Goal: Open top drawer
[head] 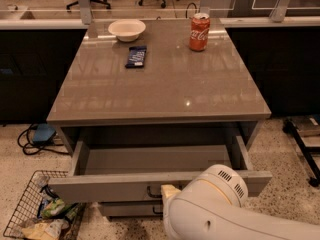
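Observation:
The top drawer (100,186) stands pulled out from under the grey table (165,84), and its plain grey interior (155,159) holds nothing. Its black handle (151,192) is at the middle of the front. My gripper (169,191) is at the end of the white arm (220,209), right against the handle's right end. The arm covers the drawer front's right-hand part.
On the table stand a white bowl (126,29), a dark snack bar (136,56) and a red cola can (199,32). A lower drawer (125,210) shows beneath. A wire basket with trash (40,211) sits on the floor at the left, with cables (37,134) behind it.

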Available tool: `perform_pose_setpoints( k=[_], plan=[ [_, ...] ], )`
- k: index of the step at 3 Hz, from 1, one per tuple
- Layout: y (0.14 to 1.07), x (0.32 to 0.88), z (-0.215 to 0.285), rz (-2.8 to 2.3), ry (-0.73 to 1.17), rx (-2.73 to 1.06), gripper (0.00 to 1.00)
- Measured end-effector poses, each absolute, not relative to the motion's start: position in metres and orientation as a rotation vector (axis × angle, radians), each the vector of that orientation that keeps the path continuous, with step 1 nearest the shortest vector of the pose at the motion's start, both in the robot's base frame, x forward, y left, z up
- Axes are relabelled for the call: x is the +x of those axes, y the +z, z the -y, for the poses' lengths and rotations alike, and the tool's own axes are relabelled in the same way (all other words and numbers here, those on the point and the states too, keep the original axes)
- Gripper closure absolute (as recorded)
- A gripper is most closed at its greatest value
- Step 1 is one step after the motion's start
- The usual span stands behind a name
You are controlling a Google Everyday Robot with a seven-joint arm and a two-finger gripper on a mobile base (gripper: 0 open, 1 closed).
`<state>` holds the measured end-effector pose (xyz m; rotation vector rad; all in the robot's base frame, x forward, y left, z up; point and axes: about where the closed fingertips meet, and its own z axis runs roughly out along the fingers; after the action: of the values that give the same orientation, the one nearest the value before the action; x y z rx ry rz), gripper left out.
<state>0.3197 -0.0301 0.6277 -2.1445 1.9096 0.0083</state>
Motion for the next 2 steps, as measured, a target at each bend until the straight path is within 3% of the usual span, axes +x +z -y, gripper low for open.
perform_pose_setpoints(
  k=[2],
  plan=[
    [0.642,0.335,0.035,-1.927,0.019,-2.185,0.00]
  ],
)
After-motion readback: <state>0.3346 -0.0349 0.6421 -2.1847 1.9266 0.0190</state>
